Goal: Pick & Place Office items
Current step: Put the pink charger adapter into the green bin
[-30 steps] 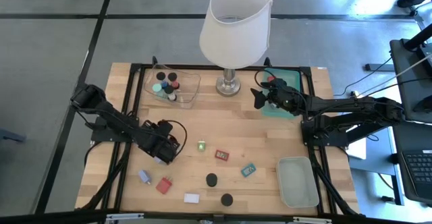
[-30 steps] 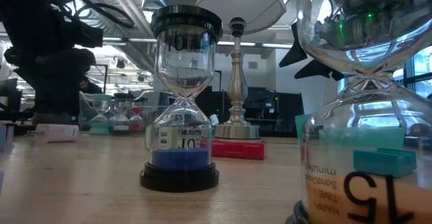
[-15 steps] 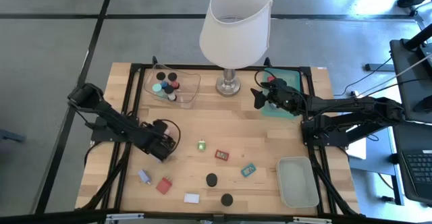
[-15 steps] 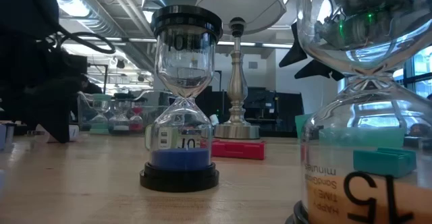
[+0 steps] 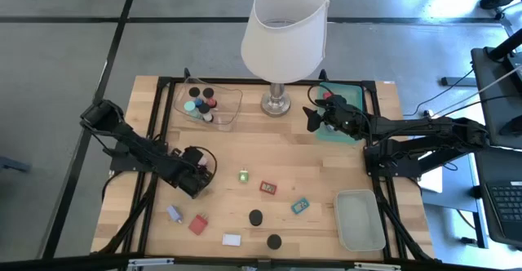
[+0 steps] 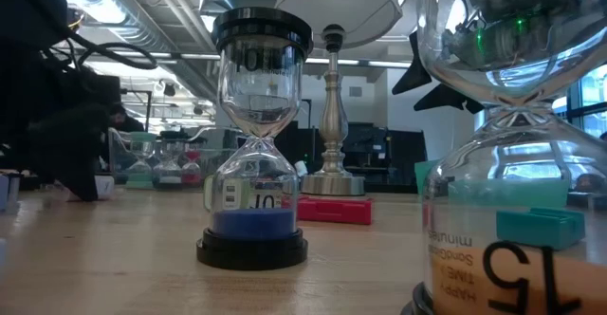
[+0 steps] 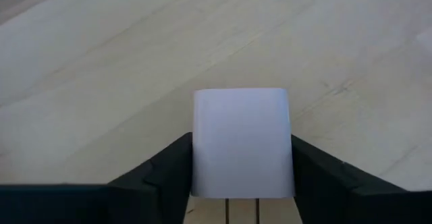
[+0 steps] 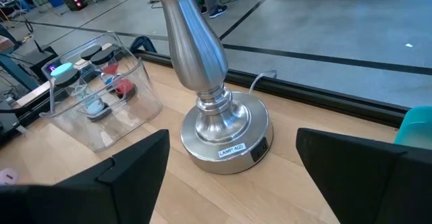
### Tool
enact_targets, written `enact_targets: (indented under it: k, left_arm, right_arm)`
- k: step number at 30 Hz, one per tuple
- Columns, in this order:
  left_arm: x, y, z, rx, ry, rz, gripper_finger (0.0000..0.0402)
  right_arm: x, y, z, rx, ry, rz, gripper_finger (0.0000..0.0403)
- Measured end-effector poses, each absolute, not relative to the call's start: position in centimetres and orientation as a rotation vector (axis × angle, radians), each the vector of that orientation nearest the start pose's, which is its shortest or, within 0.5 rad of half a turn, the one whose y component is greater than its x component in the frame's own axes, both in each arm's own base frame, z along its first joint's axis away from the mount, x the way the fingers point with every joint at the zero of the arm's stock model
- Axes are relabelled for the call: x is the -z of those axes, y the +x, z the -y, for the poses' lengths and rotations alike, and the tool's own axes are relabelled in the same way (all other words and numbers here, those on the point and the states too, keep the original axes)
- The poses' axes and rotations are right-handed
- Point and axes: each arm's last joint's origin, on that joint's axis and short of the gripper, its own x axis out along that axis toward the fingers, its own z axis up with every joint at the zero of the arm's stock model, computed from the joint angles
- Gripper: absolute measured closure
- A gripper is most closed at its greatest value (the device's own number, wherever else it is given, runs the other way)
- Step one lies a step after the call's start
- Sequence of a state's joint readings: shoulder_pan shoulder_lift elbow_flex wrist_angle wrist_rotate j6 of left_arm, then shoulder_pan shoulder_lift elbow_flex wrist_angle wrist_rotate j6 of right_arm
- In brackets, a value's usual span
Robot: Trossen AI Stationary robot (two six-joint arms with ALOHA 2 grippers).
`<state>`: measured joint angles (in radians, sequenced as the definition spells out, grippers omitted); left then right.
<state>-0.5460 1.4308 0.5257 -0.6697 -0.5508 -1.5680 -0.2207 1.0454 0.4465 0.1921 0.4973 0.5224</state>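
The wooden table [image 5: 318, 173] carries a lamp [image 5: 277, 104], trays and scattered office items [image 5: 261, 214].

Left arm reaches in from the table's left edge, its left gripper [image 5: 194, 181] low over the surface, fingers [image 7: 169, 173] closed on a white block [image 7: 241, 142]. Right arm extends from the right edge; right gripper [image 5: 312, 117] open.

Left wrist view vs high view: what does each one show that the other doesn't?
Only the left wrist view: a white block sitting squarely between the left gripper's fingers, which press against its sides, just above bare wood.

Only the high view: the whole layout: the lamp, the clear tray with round caps, the green tray, loose items such as a red tag and a black cap, and the right gripper waiting by the lamp base.

Both: the left gripper low over the wooden table.
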Motion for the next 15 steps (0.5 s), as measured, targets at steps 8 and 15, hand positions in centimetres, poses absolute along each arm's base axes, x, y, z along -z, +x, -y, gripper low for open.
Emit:
enact_targets:
  k: [8, 15]
  left_arm:
    - [-15.7, 19.8, 9.9, -0.757, -0.274, -0.806, 0.0210]
    - [-20.1, 23.5, 11.1, -0.685, 0.211, -0.505, 0.0210]
  right_arm:
    - [-20.6, 20.1, 5.9, 0.797, 0.435, -0.217, 0.0076]
    - [-20.7, 20.1, 5.9, 0.797, 0.435, -0.217, 0.0076]
